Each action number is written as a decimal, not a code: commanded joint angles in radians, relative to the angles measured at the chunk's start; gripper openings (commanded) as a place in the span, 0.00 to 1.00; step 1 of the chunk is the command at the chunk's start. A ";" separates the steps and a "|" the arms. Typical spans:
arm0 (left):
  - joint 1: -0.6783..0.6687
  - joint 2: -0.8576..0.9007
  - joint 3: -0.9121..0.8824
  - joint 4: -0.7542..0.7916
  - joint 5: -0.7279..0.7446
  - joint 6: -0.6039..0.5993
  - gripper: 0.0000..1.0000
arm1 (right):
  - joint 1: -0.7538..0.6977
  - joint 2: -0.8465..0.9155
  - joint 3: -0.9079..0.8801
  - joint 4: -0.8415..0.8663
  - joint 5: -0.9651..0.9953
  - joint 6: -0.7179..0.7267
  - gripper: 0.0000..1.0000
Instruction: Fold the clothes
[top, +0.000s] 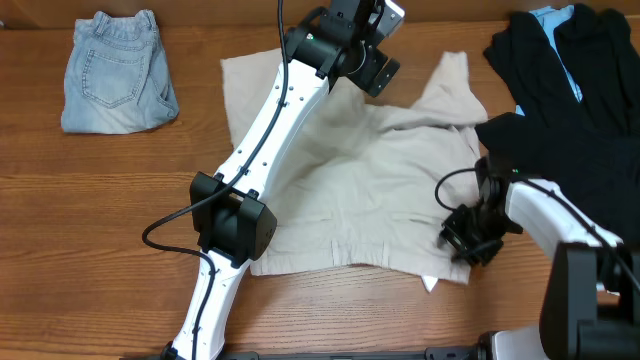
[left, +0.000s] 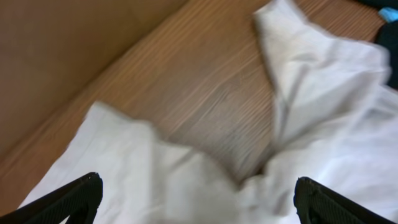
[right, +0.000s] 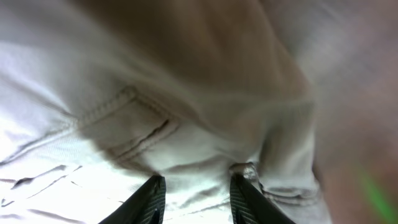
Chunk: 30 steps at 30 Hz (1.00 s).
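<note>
The pale beige shorts (top: 380, 190) lie spread across the middle of the table, legs toward the far edge, with a small white tag (top: 430, 285) at the near hem. My left gripper (top: 375, 70) hovers over the far edge between the two legs. In the left wrist view it (left: 199, 202) is wide open and empty above the cloth (left: 323, 93). My right gripper (top: 468, 240) is at the shorts' near right corner. In the right wrist view its fingers (right: 199, 199) are partly apart and pressed down astride a seam fold of the shorts (right: 186, 124).
Light-blue denim shorts (top: 115, 70) lie folded at the far left. A heap of black garments with light-blue trim (top: 570, 80) fills the far right, close to my right arm. Bare wood (top: 90, 220) shows at the left and along the near edge.
</note>
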 joint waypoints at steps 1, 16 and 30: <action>0.030 0.005 -0.004 -0.037 -0.049 -0.050 1.00 | 0.001 -0.152 -0.005 -0.043 0.082 0.026 0.39; 0.186 -0.006 -0.002 -0.218 -0.072 -0.098 1.00 | 0.000 -0.460 0.151 0.223 0.156 -0.168 0.76; 0.195 -0.006 -0.002 -0.265 -0.171 -0.092 1.00 | -0.091 0.024 0.229 0.785 0.115 -0.194 0.80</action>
